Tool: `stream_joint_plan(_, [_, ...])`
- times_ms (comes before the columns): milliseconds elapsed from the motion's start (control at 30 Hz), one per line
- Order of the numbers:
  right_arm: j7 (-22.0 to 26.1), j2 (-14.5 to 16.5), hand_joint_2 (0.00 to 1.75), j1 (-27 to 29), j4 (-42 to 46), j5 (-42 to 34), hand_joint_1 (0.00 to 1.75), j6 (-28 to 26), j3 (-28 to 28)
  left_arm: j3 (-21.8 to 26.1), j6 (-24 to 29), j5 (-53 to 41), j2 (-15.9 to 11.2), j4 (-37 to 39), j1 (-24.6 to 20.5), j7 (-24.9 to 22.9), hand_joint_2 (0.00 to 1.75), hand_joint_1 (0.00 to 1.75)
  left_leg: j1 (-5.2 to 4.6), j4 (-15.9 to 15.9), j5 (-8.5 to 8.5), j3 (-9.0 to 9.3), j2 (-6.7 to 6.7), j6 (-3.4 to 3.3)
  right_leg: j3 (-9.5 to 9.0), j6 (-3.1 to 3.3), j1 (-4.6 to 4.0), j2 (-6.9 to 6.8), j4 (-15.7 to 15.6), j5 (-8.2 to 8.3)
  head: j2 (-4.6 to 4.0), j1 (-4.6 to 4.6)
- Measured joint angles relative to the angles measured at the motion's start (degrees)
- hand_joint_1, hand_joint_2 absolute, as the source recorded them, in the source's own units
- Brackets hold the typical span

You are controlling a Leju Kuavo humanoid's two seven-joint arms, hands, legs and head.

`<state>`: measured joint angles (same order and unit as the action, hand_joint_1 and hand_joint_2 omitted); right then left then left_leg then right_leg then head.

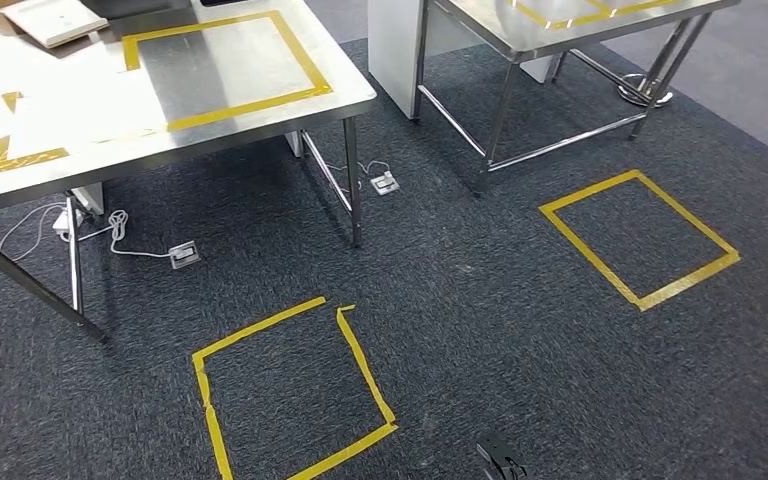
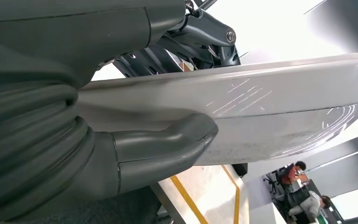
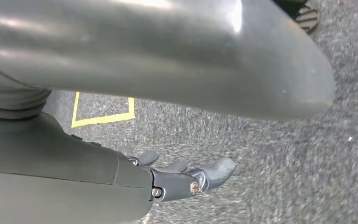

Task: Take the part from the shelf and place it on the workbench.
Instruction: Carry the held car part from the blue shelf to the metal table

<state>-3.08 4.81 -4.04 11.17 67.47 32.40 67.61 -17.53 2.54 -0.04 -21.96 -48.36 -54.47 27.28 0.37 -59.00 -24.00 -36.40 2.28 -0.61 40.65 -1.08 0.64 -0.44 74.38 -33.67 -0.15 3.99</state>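
Observation:
My left hand (image 2: 140, 154) grips the part (image 2: 270, 107), a pale grey, flat, curved plate with scuffed streaks. The thick thumb (image 2: 177, 140) presses one face and the dark fingers (image 2: 186, 37) clamp the other. In the head view the workbench (image 1: 350, 95) stands at the upper left, a steel table with a yellow tape rectangle (image 1: 305, 65) on its top. My right hand (image 3: 182, 179) hangs over the grey carpet, fingers loosely apart and holding nothing.
A cardboard box and white sheets (image 1: 40, 20) lie on the workbench's far left. A second steel table (image 1: 520, 40) stands at the upper right. Yellow tape squares (image 1: 290, 390) (image 1: 640, 240) mark the carpet. Cables and floor sockets (image 1: 185, 255) lie under the workbench. People sit far off (image 2: 298, 186).

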Motion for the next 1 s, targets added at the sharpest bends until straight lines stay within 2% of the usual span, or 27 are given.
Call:
stream_joint_plan(67, [-0.32, -0.01, 0.00, -0.17, 0.00, -0.49, 0.00, 0.00, 0.03, -0.03, 0.16, -0.07, 0.17, 0.01, 0.02, 0.03, 1.75, 1.75, 0.10, -0.28, -0.17, -0.01, 0.82, 0.25, -2.51, 0.08, 0.21, 0.28, -6.67, 4.26, 0.00, 0.12])
stream_joint_plan(100, [-0.46, 0.00, 0.00, -0.26, 0.00, -0.69, 0.00, -0.01, 0.06, -0.04, 0.28, -0.10, 0.23, 0.02, -0.03, 0.05, 1.75, 1.75, 0.05, -0.52, -0.28, -0.11, 1.15, 0.52, -3.90, 0.16, 0.23, 0.59, -10.12, 5.65, 0.00, 0.16])
stream_joint_plan(133, [-0.62, 0.01, 0.00, -0.30, 0.00, -0.85, 0.00, -0.01, 0.09, -0.04, 0.40, -0.13, 0.27, 0.04, -0.11, 0.07, 1.75, 1.75, -0.02, -0.67, -0.31, -0.23, 1.44, 0.83, -4.92, 0.30, 0.28, 0.87, -12.58, 6.46, 0.00, 0.17])
stream_joint_plan(200, [-0.96, 0.03, 0.00, -0.29, 0.00, -1.06, 0.00, -0.01, 0.13, -0.07, 0.67, -0.15, 0.37, 0.12, -0.28, 0.11, 1.75, 1.75, -0.19, -0.80, -0.32, -0.44, 1.74, 1.04, -5.49, 0.59, 0.25, 1.11, -14.01, 6.54, 0.00, 0.17])
stream_joint_plan(300, [-1.11, 0.06, 0.00, -0.37, 0.00, -1.21, 0.00, -0.01, 0.17, -0.27, 1.00, -0.23, 0.63, 0.32, -0.44, 0.20, 1.75, 1.75, -0.19, -0.34, -0.10, -0.21, 1.54, 0.68, -5.48, 0.97, 0.17, 1.21, -14.10, 6.82, 0.00, 0.15])
stream_joint_plan(533, [-1.12, 0.08, 0.00, -0.35, 0.00, -1.46, 0.00, -0.09, 0.41, -0.79, 2.11, -0.33, 1.43, 0.52, -0.76, 0.73, 1.75, 1.75, -0.14, 0.37, 0.16, 0.26, 0.89, 1.71, -5.38, 1.56, 0.06, 1.70, -14.05, 6.93, 0.00, 0.15])
stream_joint_plan(633, [-1.12, 0.12, 0.00, -0.34, -0.01, -1.43, 0.00, -0.09, 0.57, -0.91, 2.70, -0.56, 1.63, 0.49, -0.75, 1.08, 1.75, 1.75, -0.16, 0.30, 0.11, 0.21, 0.89, 1.76, -5.40, 1.49, 0.12, 1.69, -14.14, 6.97, 0.00, 0.16])
stream_joint_plan(700, [-1.10, 0.21, 0.00, -0.34, -0.02, -1.34, 0.00, -0.08, 0.60, -0.92, 3.11, -0.70, 1.61, 0.25, -0.71, 1.31, 1.75, 1.75, -0.23, 0.84, 0.15, 0.50, 0.86, 1.19, -5.70, 1.15, 0.25, 1.67, -14.71, 7.17, 0.00, 0.13])
stream_joint_plan(767, [-1.09, 0.20, 0.00, -0.35, -0.02, -1.21, 0.00, -0.09, 0.62, -0.92, 3.31, -0.75, 1.61, -0.20, -0.69, 1.50, 1.75, 1.75, 0.07, 2.67, 0.86, 1.65, 0.68, 0.67, -5.85, 0.74, 0.21, 1.49, -14.54, 6.90, 0.00, 0.19])
stream_joint_plan(800, [-1.09, 0.16, 0.00, -0.37, -0.02, -1.16, 0.00, -0.09, 0.62, -0.93, 3.37, -0.76, 1.63, -0.39, -0.72, 1.56, 1.75, 1.75, 0.32, 3.58, 1.28, 2.26, 0.56, 0.55, -5.24, 0.52, 0.15, 1.39, -13.07, 5.94, 0.00, 0.27])
stream_joint_plan(867, [-1.10, 0.13, 0.00, -0.34, -0.02, -1.09, 0.00, -0.04, 0.62, -0.93, 3.48, -0.78, 1.74, -0.48, -0.64, 1.60, 1.75, 1.75, 0.65, 4.12, 1.51, 2.65, 0.34, 0.51, -2.13, -0.05, 0.43, 1.27, -7.01, 2.69, 0.00, 0.38])
stream_joint_plan(900, [-1.11, 0.13, 0.00, -0.28, -0.02, -1.07, 0.00, -0.02, 0.62, -0.93, 3.52, -0.79, 1.78, -0.49, -0.46, 1.59, 1.75, 1.75, 0.78, 4.01, 1.44, 2.56, 0.29, 0.62, -0.40, -0.41, 0.68, 1.26, -3.79, 1.43, 0.00, 0.39])
stream_joint_plan(933, [-1.11, 0.11, 0.00, -0.22, -0.02, -1.03, 0.00, -0.01, 0.62, -0.93, 3.56, -0.81, 1.82, -0.49, -0.21, 1.59, 1.75, 1.75, 0.98, 3.78, 1.28, 2.44, 0.29, 0.83, 0.70, -0.81, 0.96, 1.26, -1.89, 1.07, 0.00, 0.40])
stream_joint_plan(967, [-1.10, 0.09, 0.00, -0.19, -0.02, -1.00, 0.00, -0.01, 0.62, -0.93, 3.61, -0.85, 1.86, -0.51, 0.03, 1.59, 1.75, 1.75, 1.27, 3.42, 1.07, 2.28, 0.31, 1.16, 0.82, -1.23, 1.25, 1.25, -1.93, 1.73, 0.00, 0.42])
stream_joint_plan(1000, [-1.09, 0.07, 0.00, -0.19, -0.02, -0.97, 0.00, -0.01, 0.62, -0.93, 3.65, -0.87, 1.88, -0.54, 0.23, 1.58, 1.75, 1.75, 1.65, 2.87, 0.76, 2.10, 0.34, 1.63, -0.13, -1.70, 1.59, 1.24, -3.98, 3.25, 0.00, 0.45])
